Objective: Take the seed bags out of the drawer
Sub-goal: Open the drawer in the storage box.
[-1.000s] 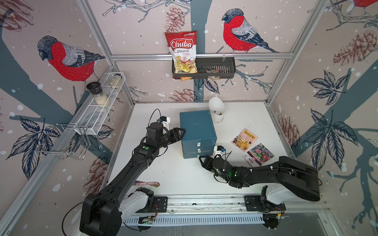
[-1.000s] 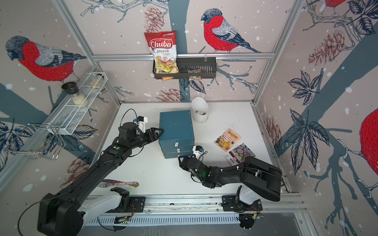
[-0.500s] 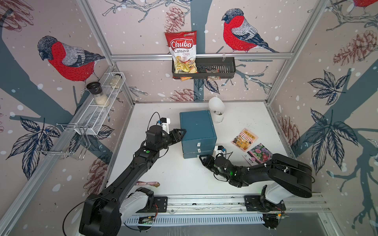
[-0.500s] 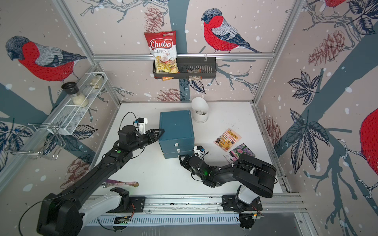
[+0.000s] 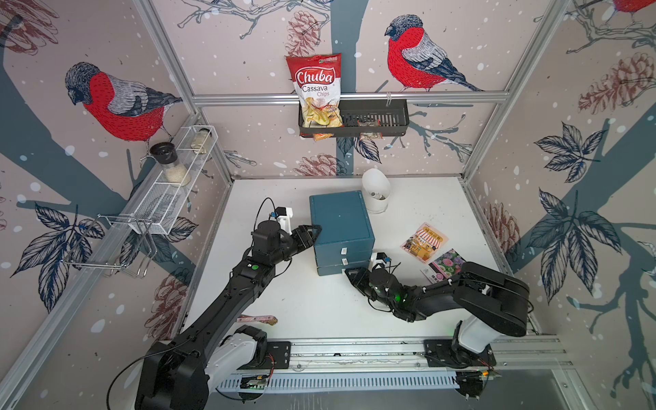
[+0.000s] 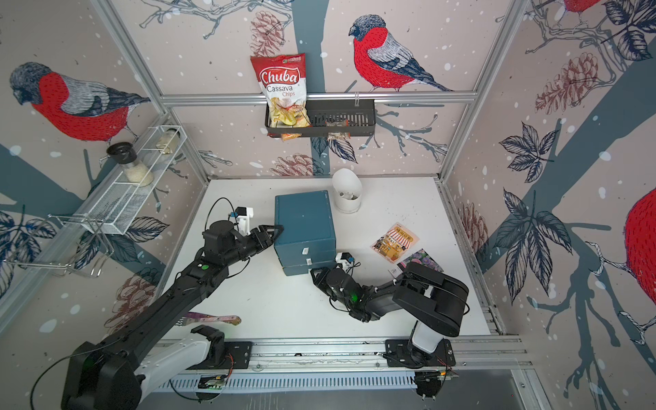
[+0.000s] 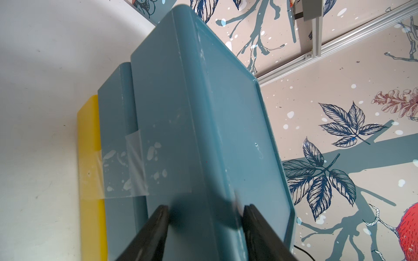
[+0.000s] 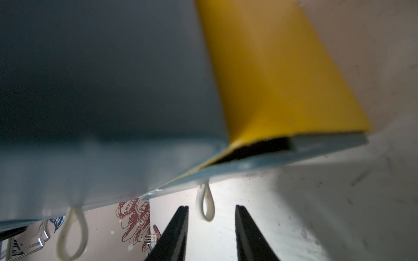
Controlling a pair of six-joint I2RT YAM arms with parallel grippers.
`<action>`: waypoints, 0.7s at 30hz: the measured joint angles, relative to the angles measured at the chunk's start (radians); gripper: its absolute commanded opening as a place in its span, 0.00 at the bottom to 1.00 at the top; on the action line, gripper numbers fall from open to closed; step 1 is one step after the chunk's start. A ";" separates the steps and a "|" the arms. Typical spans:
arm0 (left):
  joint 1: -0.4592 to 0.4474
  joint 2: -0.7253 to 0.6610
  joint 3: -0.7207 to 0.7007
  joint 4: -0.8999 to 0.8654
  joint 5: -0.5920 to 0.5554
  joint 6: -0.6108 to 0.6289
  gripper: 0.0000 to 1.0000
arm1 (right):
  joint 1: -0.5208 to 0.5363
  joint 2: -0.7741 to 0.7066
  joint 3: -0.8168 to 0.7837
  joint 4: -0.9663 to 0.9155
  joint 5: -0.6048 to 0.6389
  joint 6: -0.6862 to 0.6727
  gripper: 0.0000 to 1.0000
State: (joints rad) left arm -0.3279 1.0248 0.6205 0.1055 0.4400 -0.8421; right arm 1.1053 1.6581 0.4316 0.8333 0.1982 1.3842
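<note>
The teal drawer unit (image 6: pixel 304 227) stands on the bench (image 6: pixel 280 309), the left gripper (image 6: pixel 278 229) at its 9 o'clock edge, the right gripper (image 6: pixel 315 276) seemingly just off its 6 o'clock front, and the orange-yellow seed bag (image 6: pixel 394 242) and the purple seed bag (image 6: pixel 421 258) side by side at 4 o'clock.

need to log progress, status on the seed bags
left tool astride drawer box edge. right tool open at a pull loop. two seed bags out on table, third unseen.

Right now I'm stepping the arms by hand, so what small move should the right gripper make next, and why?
Probably close the right gripper on the white loop pull of the drawer unit: the loop sits between its open jaws, untouched, and the left gripper is at the unit's top edge, seemingly bracing it.
</note>
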 measured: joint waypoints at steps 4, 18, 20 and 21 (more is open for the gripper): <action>-0.006 0.010 -0.001 0.016 -0.002 -0.008 0.56 | -0.002 0.011 0.000 0.006 0.000 0.005 0.36; -0.012 0.001 -0.012 0.027 -0.029 -0.022 0.55 | -0.011 0.097 0.012 0.112 0.004 0.058 0.32; -0.012 -0.001 -0.014 0.029 -0.030 -0.022 0.55 | -0.011 0.097 0.012 0.117 0.004 0.062 0.32; -0.012 -0.002 -0.015 0.031 -0.031 -0.022 0.55 | -0.010 0.097 0.011 0.122 0.004 0.064 0.32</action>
State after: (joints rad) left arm -0.3397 1.0233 0.6056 0.1368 0.4091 -0.8642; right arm 1.0950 1.7550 0.4431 0.9554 0.2020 1.4479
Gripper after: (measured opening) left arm 0.553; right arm 0.317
